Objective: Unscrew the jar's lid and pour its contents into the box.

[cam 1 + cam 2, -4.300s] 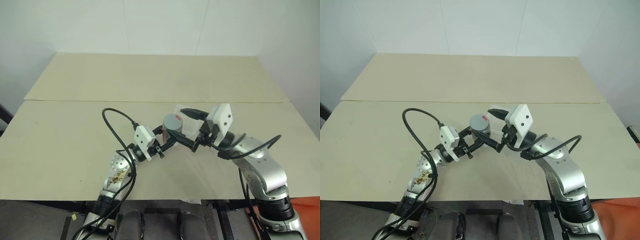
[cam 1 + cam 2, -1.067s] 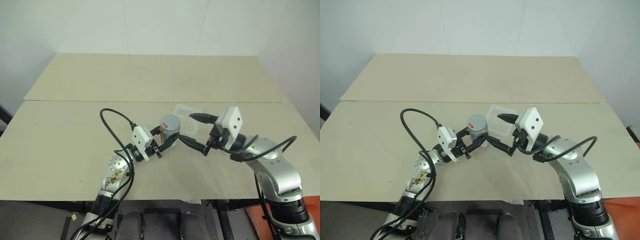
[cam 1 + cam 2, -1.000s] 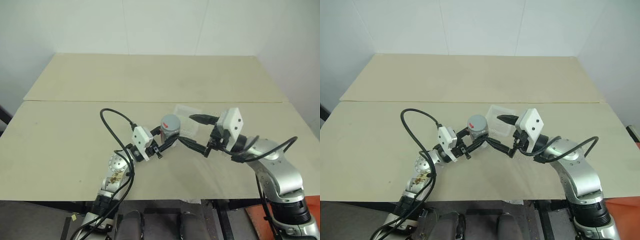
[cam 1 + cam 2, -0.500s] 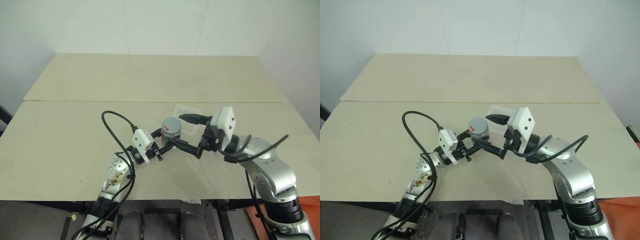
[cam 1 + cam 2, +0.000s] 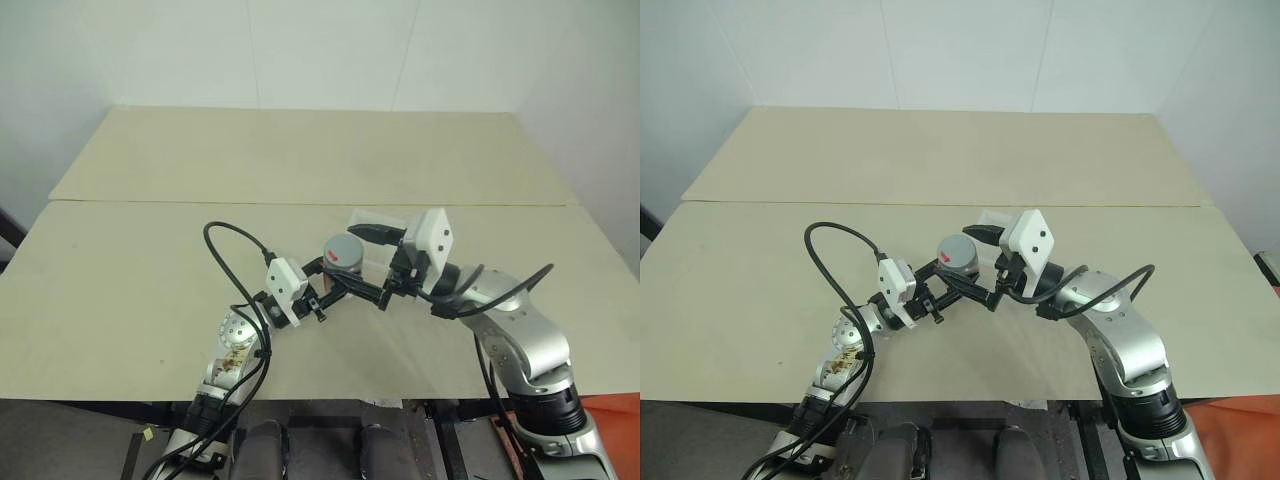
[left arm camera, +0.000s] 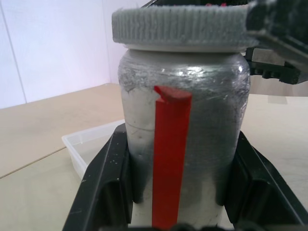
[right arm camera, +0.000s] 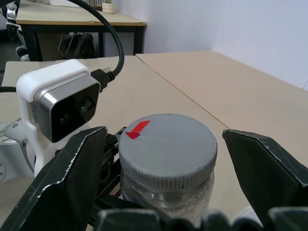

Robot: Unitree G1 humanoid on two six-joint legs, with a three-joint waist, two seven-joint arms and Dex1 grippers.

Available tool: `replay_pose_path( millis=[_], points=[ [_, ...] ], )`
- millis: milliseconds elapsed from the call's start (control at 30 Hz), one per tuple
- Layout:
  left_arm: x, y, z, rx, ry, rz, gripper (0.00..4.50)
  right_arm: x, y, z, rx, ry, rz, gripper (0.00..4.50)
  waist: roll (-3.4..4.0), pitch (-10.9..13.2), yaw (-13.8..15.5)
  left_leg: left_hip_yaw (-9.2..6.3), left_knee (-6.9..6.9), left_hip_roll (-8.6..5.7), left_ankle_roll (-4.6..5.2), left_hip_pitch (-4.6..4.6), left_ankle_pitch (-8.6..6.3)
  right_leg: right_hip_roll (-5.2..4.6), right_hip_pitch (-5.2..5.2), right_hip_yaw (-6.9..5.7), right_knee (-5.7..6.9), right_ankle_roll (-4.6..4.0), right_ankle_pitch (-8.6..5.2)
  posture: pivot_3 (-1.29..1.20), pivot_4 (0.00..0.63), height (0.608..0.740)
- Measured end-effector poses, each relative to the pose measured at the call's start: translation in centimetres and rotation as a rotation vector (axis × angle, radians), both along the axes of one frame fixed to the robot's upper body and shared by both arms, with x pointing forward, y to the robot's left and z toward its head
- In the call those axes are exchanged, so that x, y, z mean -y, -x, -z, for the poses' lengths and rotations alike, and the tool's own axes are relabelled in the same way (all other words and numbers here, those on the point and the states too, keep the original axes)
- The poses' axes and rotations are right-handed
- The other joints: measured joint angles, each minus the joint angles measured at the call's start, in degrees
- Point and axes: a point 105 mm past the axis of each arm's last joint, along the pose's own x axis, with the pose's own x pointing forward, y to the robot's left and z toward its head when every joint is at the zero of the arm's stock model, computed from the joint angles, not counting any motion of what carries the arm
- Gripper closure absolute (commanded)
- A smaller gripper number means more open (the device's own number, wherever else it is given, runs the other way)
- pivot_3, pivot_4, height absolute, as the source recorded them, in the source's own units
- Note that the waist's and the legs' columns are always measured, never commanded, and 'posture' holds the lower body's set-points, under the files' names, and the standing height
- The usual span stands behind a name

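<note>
The right gripper [image 7: 166, 159] stands open, its fingers either side of the lid [image 7: 167, 143], not touching. The left gripper [image 6: 180, 178] clamps the jar [image 6: 185, 130] upright above the table [image 5: 150, 250], near the box [image 5: 375, 222]. The jar looks light and rigid; the lid's ribbed rim offers the best purchase.

A pale beige table [image 5: 150, 270] spans the foreground; a second beige table [image 5: 300, 150] butts against its far edge, a thin seam between them; a white wall [image 5: 300, 50] rises behind the far table; in the right wrist view, a dark-legged desk [image 7: 72, 21] stands well beyond the near table.
</note>
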Motion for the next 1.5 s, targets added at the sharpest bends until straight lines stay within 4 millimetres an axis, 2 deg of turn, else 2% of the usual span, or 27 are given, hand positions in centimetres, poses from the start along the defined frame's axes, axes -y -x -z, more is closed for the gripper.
replay_pose_path(
  millis=[33,967,1100,1500],
  points=[
    [0.0,0.0,0.0,0.0,0.0,0.0,2.54,-0.02,0.0,0.01,0.0,0.0,-0.001,0.88,0.0,0.0,0.0,0.0,0.0,0.0,0.0,0.0,0.0,0.0,0.0,0.0,0.0,0.0,0.0,0.0,0.15,0.74],
    [-0.03,-0.01,0.06,0.001,-0.008,-0.001,2.54,0.0,-0.12,0.18,0.018,0.019,-0.006,0.88,0.0,0.0,0.0,0.0,0.0,0.0,0.0,0.0,0.0,0.0,0.0,0.0,0.0,0.0,0.0,0.0,0.15,0.74],
    [-0.03,0.0,0.06,0.002,-0.008,-0.001,2.54,0.0,-0.17,0.27,0.013,0.017,-0.007,1.68,0.0,0.0,0.0,0.0,0.0,0.0,0.0,0.0,0.0,0.0,0.0,0.0,0.0,0.0,0.0,0.0,0.15,0.74],
    [-0.02,0.01,0.07,0.002,-0.009,0.001,2.54,0.0,-0.18,0.28,0.013,0.017,-0.008,1.68,0.0,0.0,0.0,0.0,0.0,0.0,0.0,0.0,0.0,0.0,0.0,0.0,0.0,0.0,0.0,0.0,0.15,0.74]
  ],
)
